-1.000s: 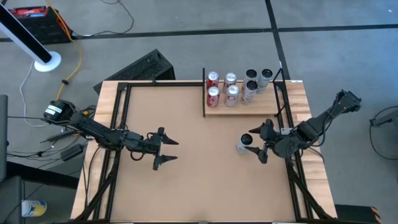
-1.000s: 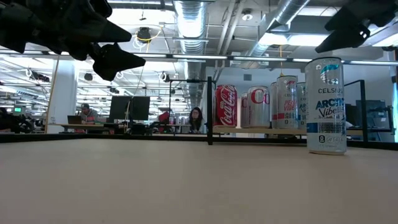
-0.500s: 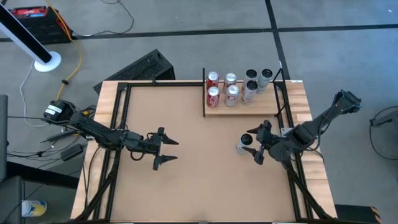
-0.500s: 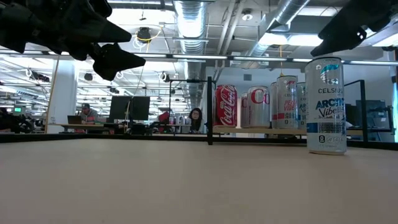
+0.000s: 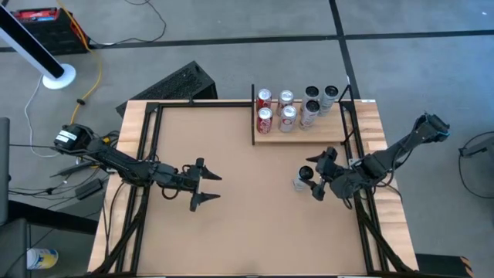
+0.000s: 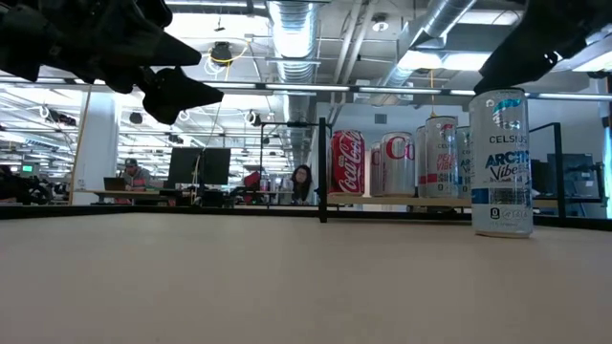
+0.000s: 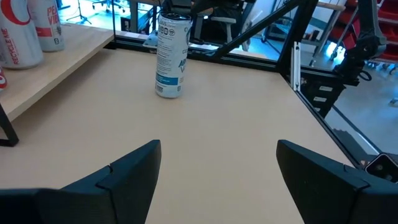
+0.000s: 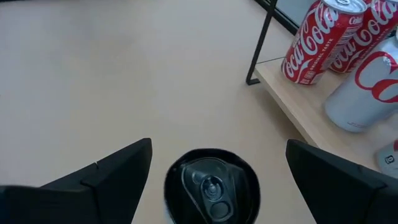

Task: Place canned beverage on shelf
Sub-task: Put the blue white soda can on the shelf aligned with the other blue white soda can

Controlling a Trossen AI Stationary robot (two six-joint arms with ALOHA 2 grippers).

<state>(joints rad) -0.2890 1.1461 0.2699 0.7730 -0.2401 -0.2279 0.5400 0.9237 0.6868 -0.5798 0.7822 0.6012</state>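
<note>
Over on the table's left side, left gripper point(image 5: 207, 185) waiting, fingers spread, nothing between them. Moving right along the far edge: shelf point(image 5: 297, 136) of pale wood, already loaded with a cluster of red and silver cans point(image 5: 287, 110), black upright at its near-left end. Further right, out on the bare table just short of the shelf, slim white can point(image 5: 302, 179) standing upright. Right gripper point(image 5: 315, 178) just above it, fingers wide apart either side of the lid, not touching. Likely rigid if full, some heft, thin smooth wall, probably slippery and easy to tip given the tall narrow build. Best taken around the mid-body, fingers square across, not up at the rim.
</note>
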